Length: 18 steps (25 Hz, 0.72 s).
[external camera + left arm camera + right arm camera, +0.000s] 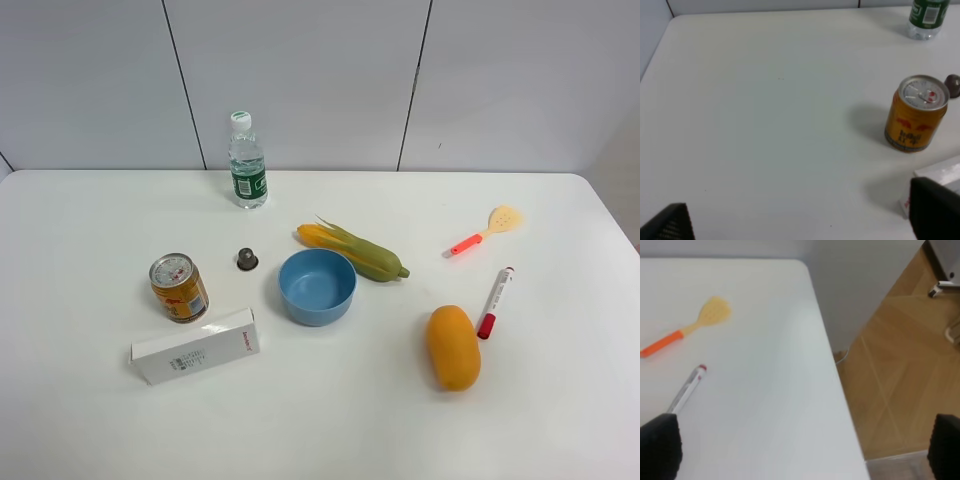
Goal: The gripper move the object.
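Note:
The object, a long white cardboard box (195,347) with grey print and a small red mark, lies at the front left of the white table (320,420), just in front of a gold drink can (179,287). One corner of the box (942,171) shows in the left wrist view, partly behind a black finger (935,210). My left gripper (800,205) is open and empty, some way left of the box. My right gripper (802,435) is open and empty near the table's right edge. Neither arm shows in the exterior high view.
A blue bowl (317,286), corn cob (355,252), water bottle (247,162), small dark cap (247,260), mango (453,347), red-capped marker pen (495,302) and yellow spatula with orange handle (487,229) are spread over the table. Wooden floor (900,365) lies beyond the right edge.

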{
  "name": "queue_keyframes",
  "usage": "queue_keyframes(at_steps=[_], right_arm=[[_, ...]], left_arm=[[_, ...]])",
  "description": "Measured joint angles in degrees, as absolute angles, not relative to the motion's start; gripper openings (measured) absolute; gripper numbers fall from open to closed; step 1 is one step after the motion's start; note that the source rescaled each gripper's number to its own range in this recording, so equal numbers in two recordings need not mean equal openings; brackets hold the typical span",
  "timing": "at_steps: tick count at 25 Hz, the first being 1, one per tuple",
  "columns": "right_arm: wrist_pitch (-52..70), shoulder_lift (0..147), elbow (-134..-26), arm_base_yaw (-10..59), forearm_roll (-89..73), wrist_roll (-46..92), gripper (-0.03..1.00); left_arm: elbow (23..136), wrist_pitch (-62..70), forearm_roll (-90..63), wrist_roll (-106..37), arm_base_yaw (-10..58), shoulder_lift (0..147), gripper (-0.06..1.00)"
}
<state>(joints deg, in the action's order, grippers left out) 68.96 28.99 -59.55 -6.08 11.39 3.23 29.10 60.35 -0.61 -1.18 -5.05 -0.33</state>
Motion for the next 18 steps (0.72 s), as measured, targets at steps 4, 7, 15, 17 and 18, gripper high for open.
queue_keyframes(at_steps=[4,7,15,17,18], right_arm=[[66.2,16.1,-49.0,-6.1,8.7,3.0,1.00],[65.7,8.0,-41.9,-6.1,7.2,2.8,1.00],[65.3,-0.1,-31.1,-6.1,-1.0,2.8,1.00],[63.7,-0.1,-30.6,-6.1,-1.3,2.9,1.00],[62.9,-0.1,-30.5,-6.1,-1.3,2.9,1.00]], left_arm=[[29.1,60.3,-0.6,-1.2,-5.0,-0.3,1.00],[29.1,60.3,-0.6,-1.2,-5.0,-0.3,1.00],[29.1,60.3,-0.6,-1.2,-5.0,-0.3,1.00],[29.1,60.3,-0.6,-1.2,-5.0,-0.3,1.00],[29.1,60.3,-0.6,-1.2,-5.0,-0.3,1.00]])
